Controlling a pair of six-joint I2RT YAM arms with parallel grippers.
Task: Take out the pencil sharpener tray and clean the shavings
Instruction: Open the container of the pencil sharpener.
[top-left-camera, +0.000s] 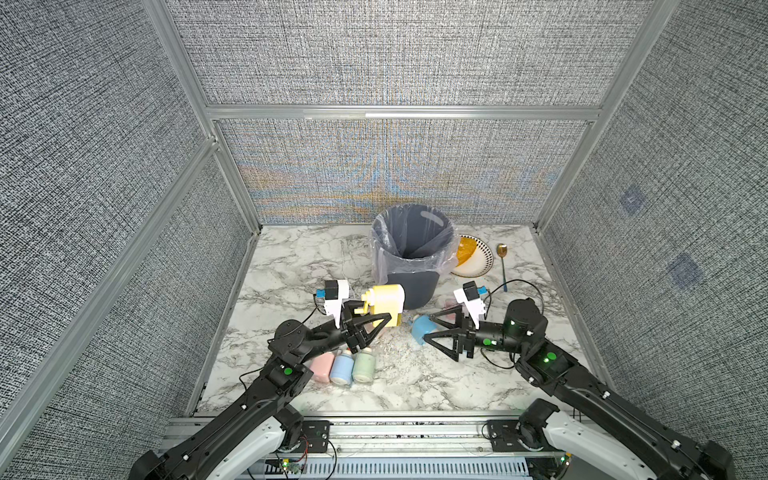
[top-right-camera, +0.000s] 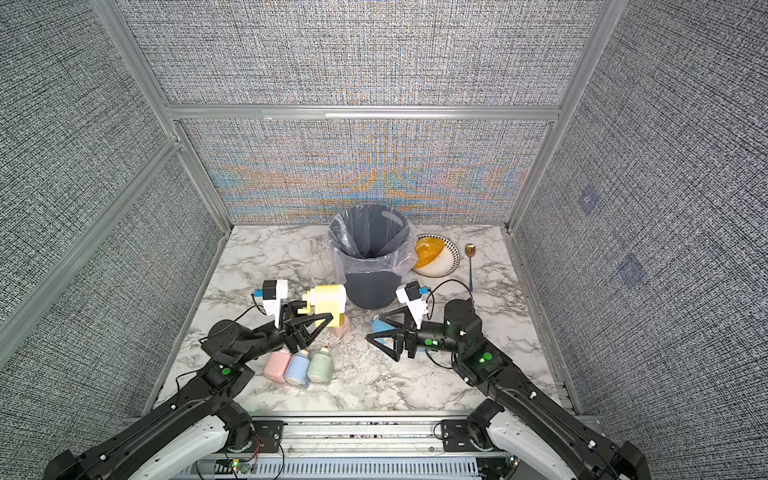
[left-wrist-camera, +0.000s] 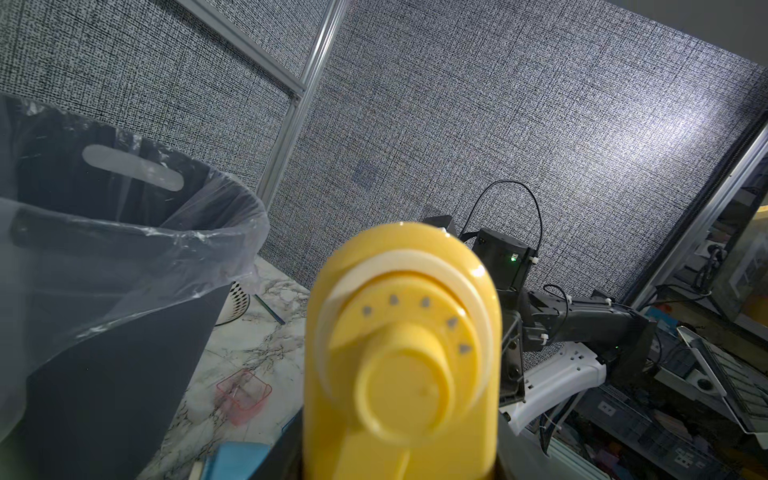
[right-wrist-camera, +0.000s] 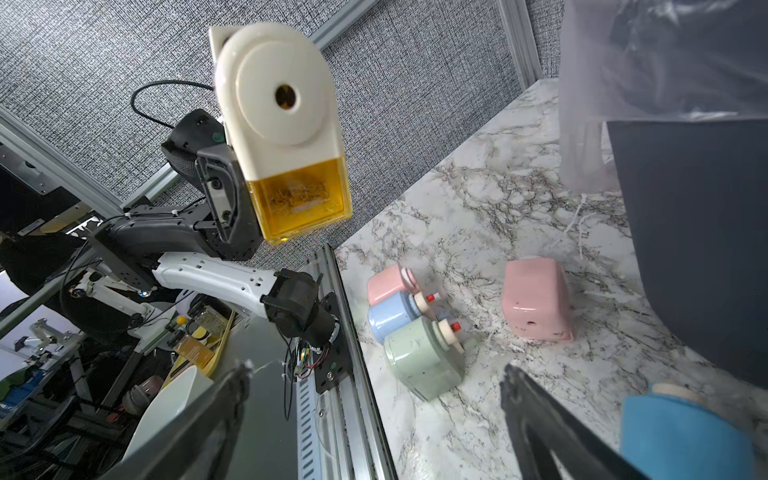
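Note:
My left gripper (top-left-camera: 384, 320) is shut on a yellow pencil sharpener (top-left-camera: 384, 303), which it holds up above the marble table (top-left-camera: 291, 257), just in front of the bin. In the right wrist view the sharpener (right-wrist-camera: 278, 104) shows its cream front, with the clear amber tray (right-wrist-camera: 305, 203) still seated in its base. The shavings (right-wrist-camera: 297, 195) lie inside that tray. The left wrist view is filled by the sharpener's crank end (left-wrist-camera: 401, 353). My right gripper (top-left-camera: 428, 327) stands open and empty, low over the table by a blue sharpener (top-left-camera: 419, 328).
A grey bin (top-left-camera: 411, 257) lined with a clear bag stands mid-table. To the right of it are a plate (top-left-camera: 478, 259) and a spoon (top-left-camera: 503, 262). Pink, blue and green sharpeners (top-left-camera: 341, 368) lie near the left arm. A pink sharpener (right-wrist-camera: 536, 305) and a loose clear red tray (left-wrist-camera: 243, 397) are on the table.

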